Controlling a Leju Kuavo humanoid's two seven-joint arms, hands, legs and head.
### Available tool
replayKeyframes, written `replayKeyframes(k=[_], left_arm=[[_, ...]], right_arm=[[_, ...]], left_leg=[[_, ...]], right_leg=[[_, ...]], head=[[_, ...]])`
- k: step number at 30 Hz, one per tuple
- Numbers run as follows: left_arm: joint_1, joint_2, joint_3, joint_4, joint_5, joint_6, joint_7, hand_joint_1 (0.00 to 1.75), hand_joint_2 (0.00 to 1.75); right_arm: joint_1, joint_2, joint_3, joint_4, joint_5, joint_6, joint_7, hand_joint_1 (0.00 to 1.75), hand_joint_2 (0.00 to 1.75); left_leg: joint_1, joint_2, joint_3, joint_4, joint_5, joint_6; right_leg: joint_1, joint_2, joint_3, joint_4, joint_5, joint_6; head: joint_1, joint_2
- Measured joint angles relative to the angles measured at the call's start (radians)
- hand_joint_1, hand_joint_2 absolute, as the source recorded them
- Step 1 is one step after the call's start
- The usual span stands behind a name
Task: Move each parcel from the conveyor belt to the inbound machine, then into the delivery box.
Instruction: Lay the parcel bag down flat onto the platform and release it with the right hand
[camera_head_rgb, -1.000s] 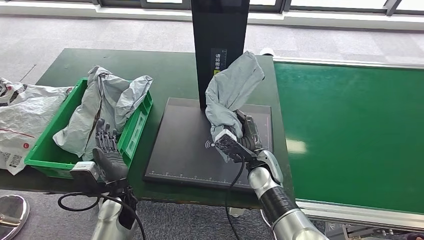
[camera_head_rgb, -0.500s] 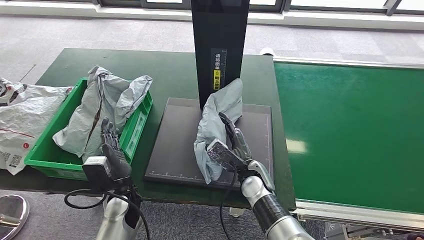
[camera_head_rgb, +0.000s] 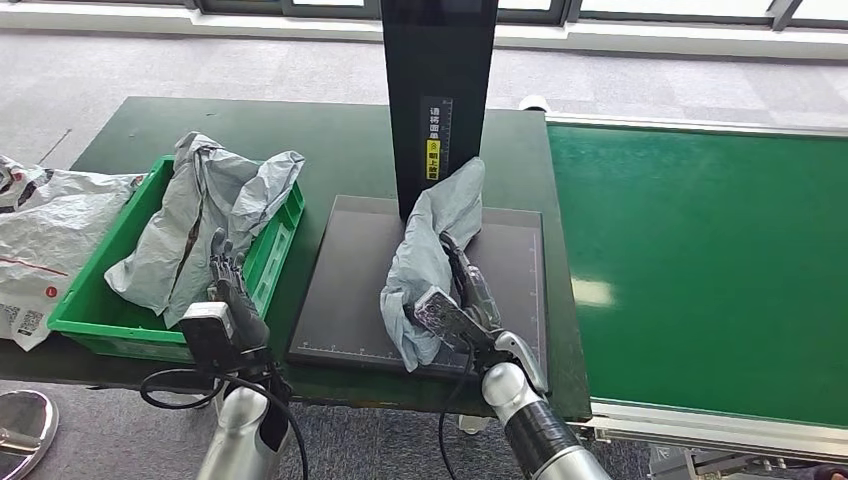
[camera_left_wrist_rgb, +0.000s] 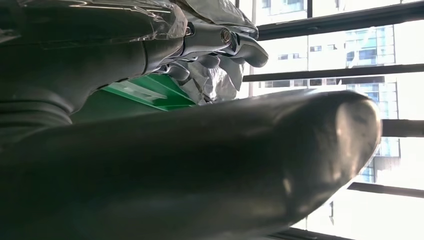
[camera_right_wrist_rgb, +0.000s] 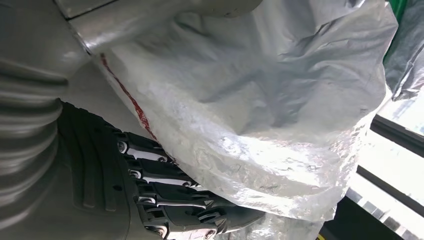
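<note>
The grey parcel (camera_head_rgb: 432, 245) is lying on the inbound machine's black scanning plate (camera_head_rgb: 345, 290), with the right hand (camera_head_rgb: 462, 303) letting go of its lower end. The left hand (camera_head_rgb: 232, 290), fingers apart and holding nothing, is hovering beside the green delivery box (camera_head_rgb: 88, 310). The dark green counter (camera_head_rgb: 330, 140) is adjoining the conveyor belt (camera_head_rgb: 700, 260), above grey carpet (camera_head_rgb: 120, 65).

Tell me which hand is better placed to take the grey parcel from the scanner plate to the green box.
Right. The right hand is at the grey parcel, just letting go of it on the scanner plate. The left hand is empty at the green box rim.
</note>
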Motion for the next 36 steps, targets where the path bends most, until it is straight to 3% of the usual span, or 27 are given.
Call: replayKeyframes(k=[12, 21, 29, 36], left_arm=[[-0.131, 0.027, -0.033, 0.123, -0.106, 0.102, 0.043, 0.0, 0.0], [-0.208, 0.038, -0.039, 0.16, -0.237, 0.105, 0.087, 0.0, 0.0], [-0.245, 0.05, -0.072, 0.182, -0.34, -0.048, 0.148, 0.0, 0.0], [-0.264, 0.078, -0.075, 0.169, -0.329, -0.102, 0.071, 0.0, 0.0]], right_arm=[[0.185, -0.028, 0.031, -0.322, 0.071, -0.126, 0.104, 0.0, 1.75], [0.291, -0.04, 0.043, -0.517, 0.121, -0.141, 0.133, 0.0, 1.75], [0.342, -0.049, 0.064, -0.636, 0.171, -0.18, 0.141, 0.0, 1.75], [0.393, -0.071, 0.068, -0.844, 0.221, -0.347, 0.072, 0.0, 1.75]], left_leg=[[0.0, 0.0, 0.0, 0.0, 0.0, 0.0], [0.0, 0.001, -0.001, 0.0, 0.0, 0.0], [0.0, 0.0, -0.001, 0.0, 0.0, 0.0], [0.0, 0.001, 0.0, 0.0, 0.0, 0.0]], right_leg=[[0.0, 0.0, 0.0, 0.0, 0.0, 0.0], [0.0, 0.001, -0.001, 0.0, 0.0, 0.0], [0.0, 0.001, -0.001, 0.0, 0.0, 0.0], [0.0, 0.001, -0.001, 0.0, 0.0, 0.0]], head=[[0.0, 0.0], [0.0, 0.0], [0.0, 0.0], [0.0, 0.0]])
